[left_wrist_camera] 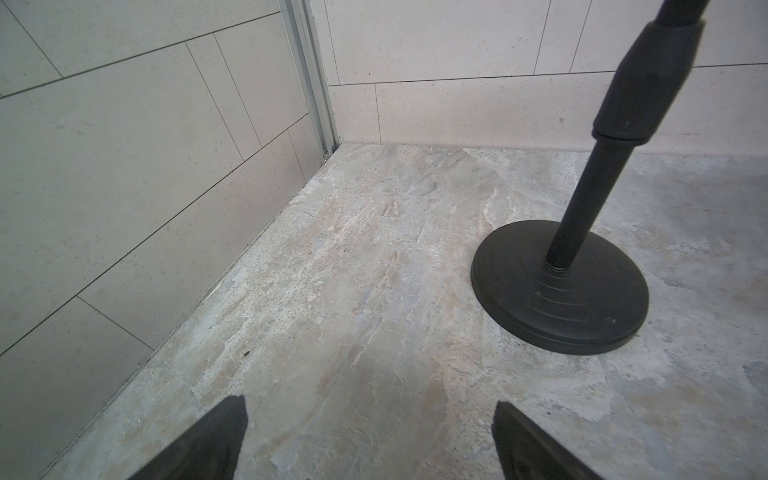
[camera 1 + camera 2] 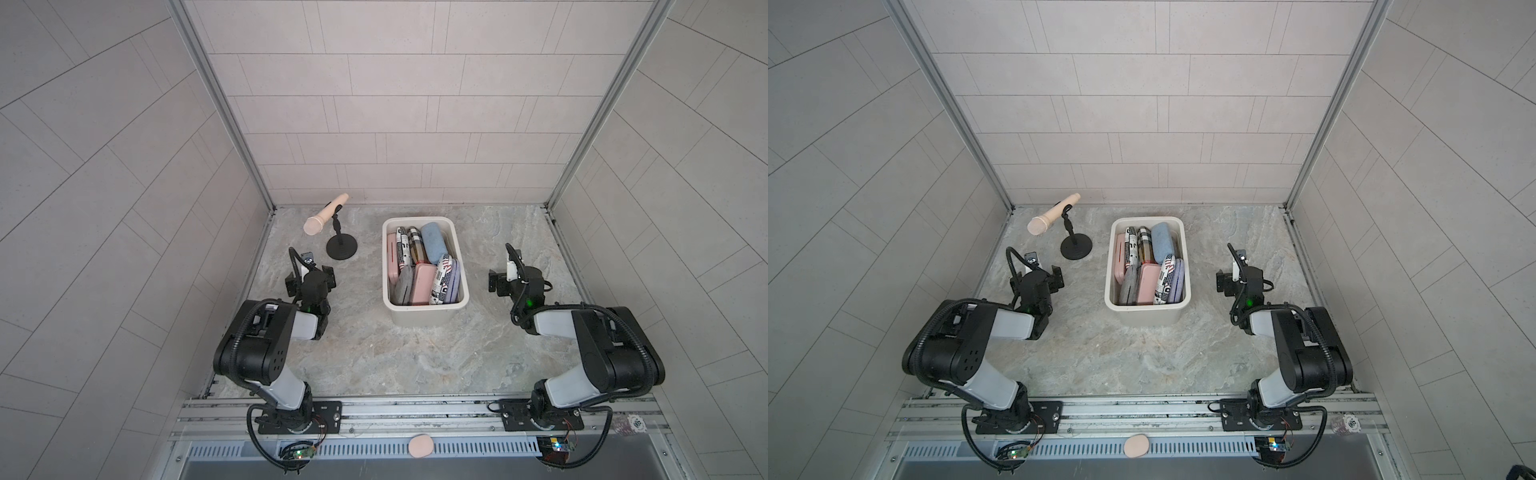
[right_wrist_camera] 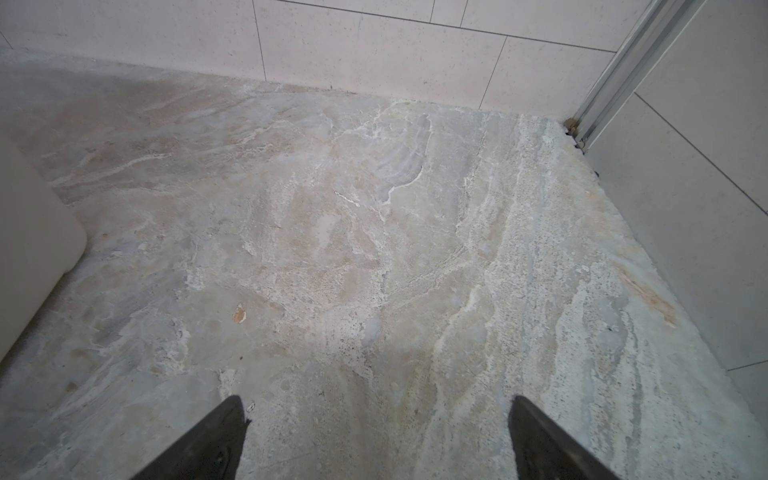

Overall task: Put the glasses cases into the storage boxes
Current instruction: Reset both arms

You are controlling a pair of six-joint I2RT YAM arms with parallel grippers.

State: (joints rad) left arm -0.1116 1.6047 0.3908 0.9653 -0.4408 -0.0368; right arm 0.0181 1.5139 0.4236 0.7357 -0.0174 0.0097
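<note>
While both arms sit folded at the elbow, forearms reaching forward low over the marble tabletop (image 3: 374, 249), each gripper points toward the back wall. Left gripper (image 1: 369, 402): jaws spread wide with nothing between them; bare tabletop lies ahead of the tips, and the black microphone stand (image 1: 561, 291) stands ahead and off to the right-finger side, apart from the jaws. Right gripper (image 3: 376, 399): jaws likewise wide apart and empty. The storage box (image 2: 422, 318) stands off its left-finger side, clear of the jaws. The glasses cases (image 2: 422, 282) lie packed inside the storage box, between the two grippers, touching neither.
</note>
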